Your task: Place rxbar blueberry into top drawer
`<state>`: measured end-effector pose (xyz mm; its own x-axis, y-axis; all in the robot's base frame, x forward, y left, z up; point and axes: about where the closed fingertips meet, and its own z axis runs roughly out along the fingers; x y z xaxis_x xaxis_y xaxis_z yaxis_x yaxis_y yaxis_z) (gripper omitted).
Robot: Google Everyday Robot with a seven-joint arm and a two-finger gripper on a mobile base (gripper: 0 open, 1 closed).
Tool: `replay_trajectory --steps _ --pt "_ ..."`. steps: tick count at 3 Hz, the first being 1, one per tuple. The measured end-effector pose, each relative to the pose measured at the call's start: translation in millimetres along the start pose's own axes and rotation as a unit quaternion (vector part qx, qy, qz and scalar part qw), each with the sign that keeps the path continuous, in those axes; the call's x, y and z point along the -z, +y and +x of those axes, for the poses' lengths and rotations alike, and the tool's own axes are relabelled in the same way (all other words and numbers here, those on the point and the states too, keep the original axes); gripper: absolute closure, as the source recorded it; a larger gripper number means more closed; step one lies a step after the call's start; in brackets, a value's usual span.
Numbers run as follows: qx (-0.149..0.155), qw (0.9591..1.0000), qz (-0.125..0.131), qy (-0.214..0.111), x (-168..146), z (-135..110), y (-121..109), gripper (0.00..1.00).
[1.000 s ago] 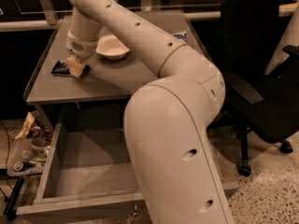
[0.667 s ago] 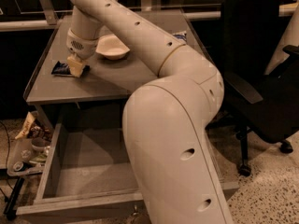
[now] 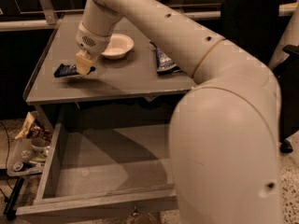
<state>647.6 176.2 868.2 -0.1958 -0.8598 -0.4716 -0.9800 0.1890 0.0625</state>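
The rxbar blueberry (image 3: pixel 64 70) is a small dark navy bar at the left part of the grey table top (image 3: pixel 126 80). My gripper (image 3: pixel 84 65) comes down from above with its tan fingers closed on the bar's right end. The bar seems to hang just above the table, with a shadow beneath it. The top drawer (image 3: pixel 103 171) is pulled open below the table's front edge, and its grey bottom is bare. My big white arm covers the right side of the view.
A white bowl (image 3: pixel 117 45) stands behind the gripper. A blue-and-white chip bag (image 3: pixel 164 60) lies to its right. A dark office chair (image 3: pixel 252 22) is at the far right. Clutter and a tray (image 3: pixel 28 146) sit on the floor left of the drawer.
The arm's elbow has shifted, so the chip bag shows now. The gripper stays at the bar, at the left of the table.
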Motion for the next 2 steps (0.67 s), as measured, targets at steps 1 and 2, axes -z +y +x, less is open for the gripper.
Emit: replay_trajectory --steps 1,2 --pt "-0.007 0.9999 0.006 -0.007 14 19 15 1.00" --pt "-0.014 0.9994 0.021 -0.024 31 42 37 1.00"
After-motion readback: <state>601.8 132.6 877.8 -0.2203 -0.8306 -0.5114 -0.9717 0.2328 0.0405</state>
